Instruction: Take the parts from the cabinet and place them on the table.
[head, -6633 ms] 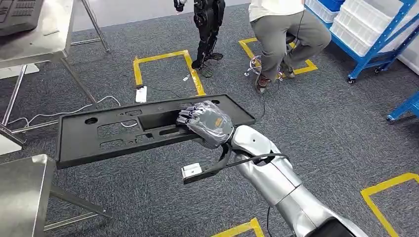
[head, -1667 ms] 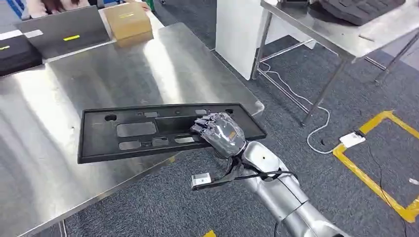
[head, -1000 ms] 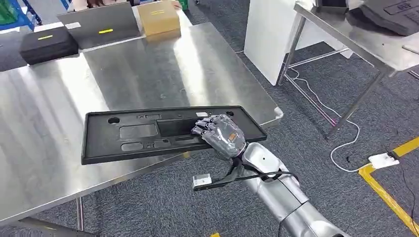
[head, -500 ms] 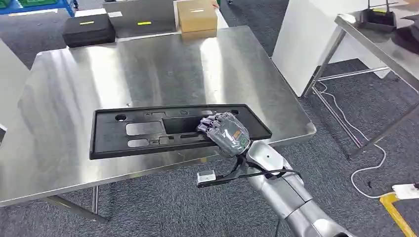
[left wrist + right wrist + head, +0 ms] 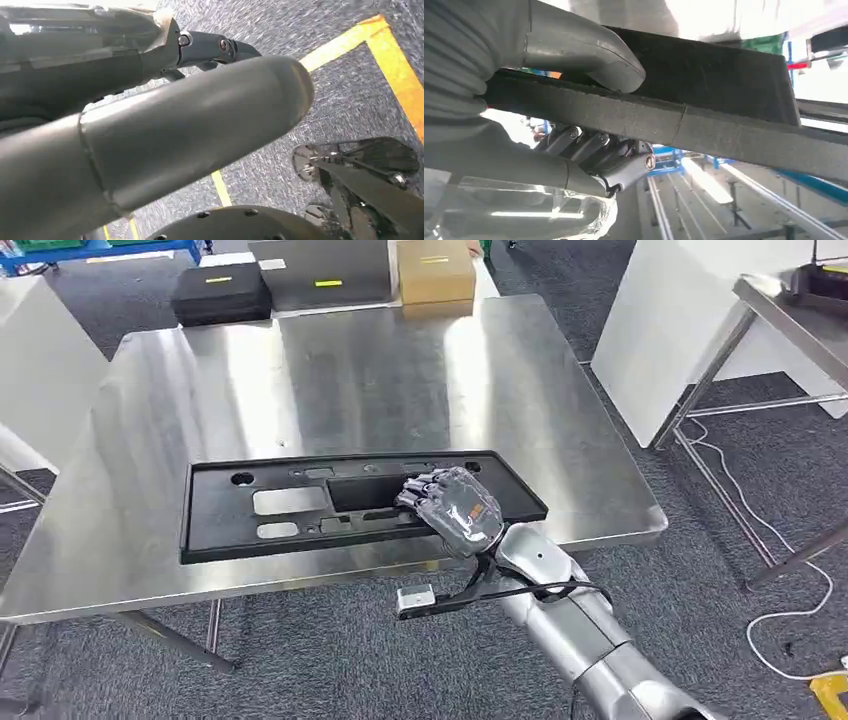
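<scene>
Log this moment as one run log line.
right hand: grips black panel | panel: above steel table, not released | left hand: state unclear

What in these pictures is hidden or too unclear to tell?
- Head view: whether the black panel touches the steel table or hangs above it.
- Head view: the right hand covers its own fingers' hold on the panel.
- Left wrist view: the left hand, blurred, looms close; its fingers' state is unreadable.
- Head view: labels on the far boxes, too small.

One long black plastic panel (image 5: 300, 505) in the robot hand (image 5: 452, 512); beyond it, one black case (image 5: 220, 292), one grey box (image 5: 320, 272), one cardboard box (image 5: 435, 270).
</scene>
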